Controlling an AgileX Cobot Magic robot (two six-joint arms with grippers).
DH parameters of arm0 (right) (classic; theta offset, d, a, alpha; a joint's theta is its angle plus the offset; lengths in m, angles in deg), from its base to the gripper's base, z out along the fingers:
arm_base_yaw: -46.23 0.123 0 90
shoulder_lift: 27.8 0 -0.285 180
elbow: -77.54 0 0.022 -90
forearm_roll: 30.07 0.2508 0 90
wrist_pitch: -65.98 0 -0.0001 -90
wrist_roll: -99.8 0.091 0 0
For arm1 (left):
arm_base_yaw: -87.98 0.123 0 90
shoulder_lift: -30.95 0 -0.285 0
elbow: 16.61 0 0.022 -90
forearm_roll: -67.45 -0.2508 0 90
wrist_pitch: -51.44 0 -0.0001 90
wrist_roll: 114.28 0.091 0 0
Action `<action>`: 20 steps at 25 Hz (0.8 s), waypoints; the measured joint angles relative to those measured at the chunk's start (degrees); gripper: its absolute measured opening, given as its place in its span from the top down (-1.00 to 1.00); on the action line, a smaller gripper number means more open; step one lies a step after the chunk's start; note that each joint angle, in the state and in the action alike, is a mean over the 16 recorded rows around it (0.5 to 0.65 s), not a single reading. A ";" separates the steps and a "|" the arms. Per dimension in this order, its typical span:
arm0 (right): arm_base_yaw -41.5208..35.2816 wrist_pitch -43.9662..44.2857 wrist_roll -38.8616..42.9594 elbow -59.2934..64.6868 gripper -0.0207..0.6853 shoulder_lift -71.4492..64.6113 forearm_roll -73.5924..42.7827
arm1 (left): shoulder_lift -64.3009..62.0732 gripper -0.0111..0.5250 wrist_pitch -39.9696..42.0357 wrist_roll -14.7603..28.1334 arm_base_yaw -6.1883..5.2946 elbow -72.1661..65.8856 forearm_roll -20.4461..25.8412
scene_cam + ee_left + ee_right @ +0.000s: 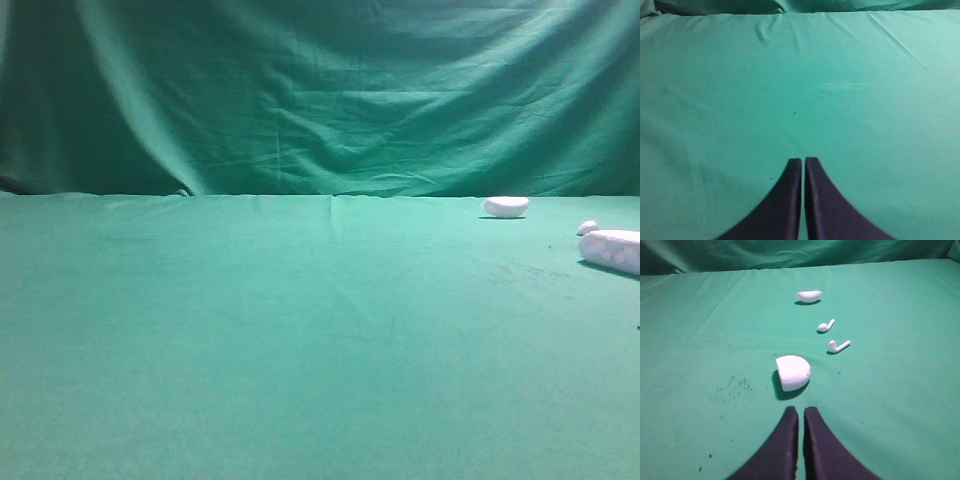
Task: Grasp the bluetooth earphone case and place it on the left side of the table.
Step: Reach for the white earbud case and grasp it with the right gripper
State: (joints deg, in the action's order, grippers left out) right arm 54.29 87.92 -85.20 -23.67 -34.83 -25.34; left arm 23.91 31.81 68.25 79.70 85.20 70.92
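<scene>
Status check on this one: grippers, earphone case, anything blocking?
Left gripper shut, empty. Right gripper shut, just short of the bluetooth earphone case. Two earbuds beyond it; approach clear.

Staged recording setup, table (250, 340) under plain green cloth, wrinkled green curtain (320, 90) draped as backdrop

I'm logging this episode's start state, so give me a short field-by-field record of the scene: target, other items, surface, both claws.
target: bluetooth earphone case, white, lying on the table, far right in the high view
other items: two loose white earbuds beyond the case; a smaller white half-oval piece farther back
surface: plain green cloth, green curtain behind
left claw: shut, empty, over bare cloth
right claw: shut, empty, just short of the case, not touching
task status: case not yet grasped
</scene>
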 joint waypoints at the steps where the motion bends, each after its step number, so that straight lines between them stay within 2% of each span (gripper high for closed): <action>1: 0.00 0.00 0.00 0.00 0.94 0.00 0.00 | 0.00 0.96 0.00 0.00 0.00 0.00 0.00; 20: 0.00 -0.09 -0.03 0.00 0.94 0.00 -0.08 | 0.00 0.96 0.00 0.00 0.00 0.00 0.00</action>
State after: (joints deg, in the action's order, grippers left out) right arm 54.29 87.82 -85.23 -23.67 -34.83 -25.42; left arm 23.91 31.81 68.25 79.70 85.20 70.92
